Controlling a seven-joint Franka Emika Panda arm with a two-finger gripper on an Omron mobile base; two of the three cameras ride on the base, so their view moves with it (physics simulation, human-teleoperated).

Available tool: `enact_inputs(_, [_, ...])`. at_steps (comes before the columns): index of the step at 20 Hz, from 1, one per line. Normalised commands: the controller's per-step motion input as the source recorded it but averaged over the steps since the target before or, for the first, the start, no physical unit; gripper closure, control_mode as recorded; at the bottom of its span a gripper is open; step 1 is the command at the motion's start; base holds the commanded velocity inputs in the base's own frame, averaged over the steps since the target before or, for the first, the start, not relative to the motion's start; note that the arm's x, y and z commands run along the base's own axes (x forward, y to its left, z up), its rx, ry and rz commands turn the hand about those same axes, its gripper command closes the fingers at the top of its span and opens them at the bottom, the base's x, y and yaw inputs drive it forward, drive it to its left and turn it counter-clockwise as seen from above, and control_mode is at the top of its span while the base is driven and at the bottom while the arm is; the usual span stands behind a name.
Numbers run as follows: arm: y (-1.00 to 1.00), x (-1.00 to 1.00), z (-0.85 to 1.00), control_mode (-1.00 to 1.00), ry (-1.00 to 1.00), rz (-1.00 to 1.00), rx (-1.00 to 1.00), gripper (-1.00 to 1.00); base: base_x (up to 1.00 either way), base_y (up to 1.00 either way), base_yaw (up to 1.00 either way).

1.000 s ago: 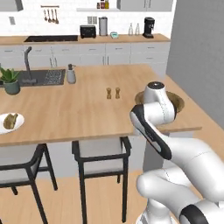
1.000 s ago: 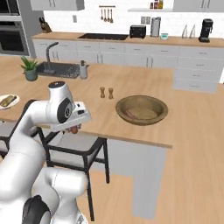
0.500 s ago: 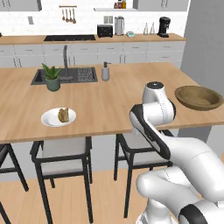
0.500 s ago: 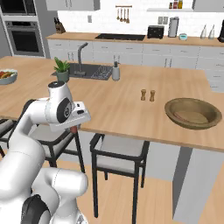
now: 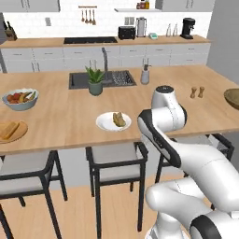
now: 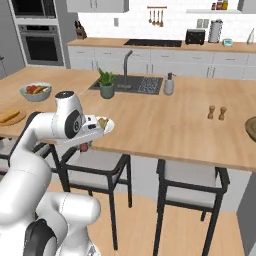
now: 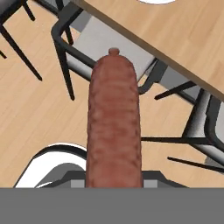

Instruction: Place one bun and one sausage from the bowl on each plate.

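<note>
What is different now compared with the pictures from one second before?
The base drove left along the counter, so the views shifted: the white plate with a bun now lies ahead and the bowl sits at the right edge. The pincer stayed shut on the sausage.

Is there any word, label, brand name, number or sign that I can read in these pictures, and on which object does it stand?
None: no readable text appears in any view.
The toaster, the kettle and the coffee machine on the back counter show no legible marks.
The oven shows no digits that can be made out.
The jars on the shelf are too small to read.
The sausage is plain.
</note>
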Motion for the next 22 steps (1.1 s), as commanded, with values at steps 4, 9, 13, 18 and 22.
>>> enact_inputs(4, [0.0, 0.0, 0.0, 1.0, 0.0, 0.0, 0.0, 1.0, 0.11, 1.0, -0.11])
enact_inputs(9, [0.0, 0.0, 0.0, 1.0, 0.0, 0.0, 0.0, 1.0, 0.25, 1.0, -0.14])
enact_inputs(13, [0.0, 0.0, 0.0, 1.0, 0.0, 0.0, 0.0, 1.0, 0.36, 1.0, -0.17])
enact_inputs(18, [0.0, 0.0, 0.0, 1.0, 0.0, 0.0, 0.0, 1.0, 0.54, 1.0, -0.24])
enact_inputs(22, [0.0, 0.0, 0.0, 1.0, 0.0, 0.0, 0.0, 1.0, 0.57, 0.94, -0.21])
